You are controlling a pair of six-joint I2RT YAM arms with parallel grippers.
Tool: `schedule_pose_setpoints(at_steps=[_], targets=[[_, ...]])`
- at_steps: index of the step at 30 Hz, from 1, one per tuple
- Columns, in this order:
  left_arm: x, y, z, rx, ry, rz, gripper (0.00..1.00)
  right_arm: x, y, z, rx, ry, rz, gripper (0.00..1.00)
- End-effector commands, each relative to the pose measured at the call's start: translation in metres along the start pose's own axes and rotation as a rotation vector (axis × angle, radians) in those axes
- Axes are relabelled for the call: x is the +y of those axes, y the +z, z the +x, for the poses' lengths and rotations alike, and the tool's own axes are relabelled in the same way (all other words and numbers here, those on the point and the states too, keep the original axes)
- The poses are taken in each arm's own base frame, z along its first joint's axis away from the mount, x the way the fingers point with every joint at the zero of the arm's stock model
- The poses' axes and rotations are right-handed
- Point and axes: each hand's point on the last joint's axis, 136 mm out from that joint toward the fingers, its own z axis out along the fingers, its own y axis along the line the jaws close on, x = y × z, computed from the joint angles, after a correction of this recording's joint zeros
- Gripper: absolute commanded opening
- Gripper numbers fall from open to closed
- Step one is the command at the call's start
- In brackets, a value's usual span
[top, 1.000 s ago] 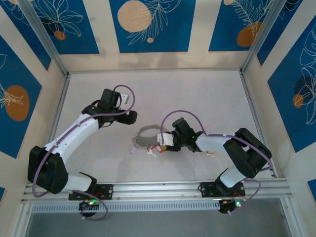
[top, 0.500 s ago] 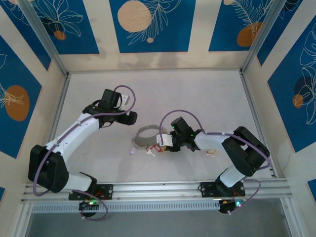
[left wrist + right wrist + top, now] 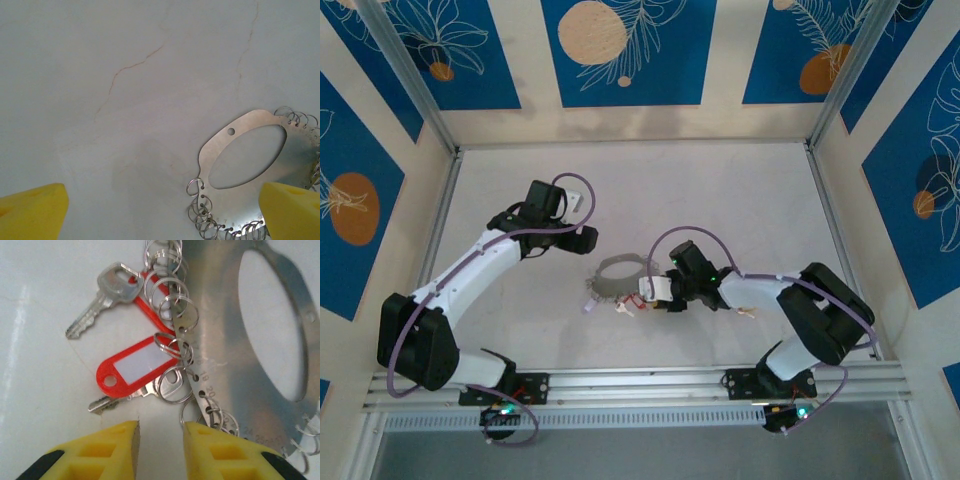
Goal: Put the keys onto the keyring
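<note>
The keyring (image 3: 617, 274) is a flat oval metal band with numbered holes and many small split rings, lying mid-table; it also shows as keyring (image 3: 245, 123) and keyring (image 3: 220, 365). Two silver keys, key (image 3: 100, 295) and key (image 3: 107, 402), lie at its edge with a red tag (image 3: 135, 365). From above they show as pale specks, the keys (image 3: 626, 305). My right gripper (image 3: 161, 430) sits low just short of them, its jaws narrowly apart over bare table. My left gripper (image 3: 160, 215) hovers wide open beside the band's far left end.
A small pale key (image 3: 747, 313) lies by the right forearm. Metal posts and patterned walls bound the table (image 3: 720, 200) on three sides, and a rail (image 3: 640, 385) runs along the near edge.
The right gripper's jaws have drawn closer together and the gripper has edged slightly toward the near side. The left arm has stayed still.
</note>
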Motion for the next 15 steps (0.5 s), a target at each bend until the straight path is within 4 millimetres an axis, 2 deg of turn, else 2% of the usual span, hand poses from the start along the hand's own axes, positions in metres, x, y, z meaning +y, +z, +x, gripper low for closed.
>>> schedule_pose_setpoints(at_steps=[1, 5, 9, 12, 15], targets=[[0.0, -0.008, -0.007, -0.009, 0.029, -0.015, 0.98, 0.0, -0.008, -0.02, -0.081, -0.012, 0.037, 0.36], [0.001, -0.008, -0.008, -0.015, 0.03, -0.02, 0.98, -0.003, -0.003, -0.006, 0.002, -0.037, 0.113, 0.36], [0.001, -0.009, -0.007, -0.015, 0.026, -0.022, 0.98, -0.018, -0.008, 0.002, 0.031, -0.009, 0.198, 0.36], [0.001, -0.009, -0.007, -0.016, 0.025, -0.023, 0.98, -0.039, -0.026, -0.006, -0.034, 0.067, 0.309, 0.39], [0.002, -0.01, -0.007, -0.02, 0.024, -0.027, 0.98, -0.084, -0.065, -0.01, -0.104, 0.284, 0.559, 0.48]])
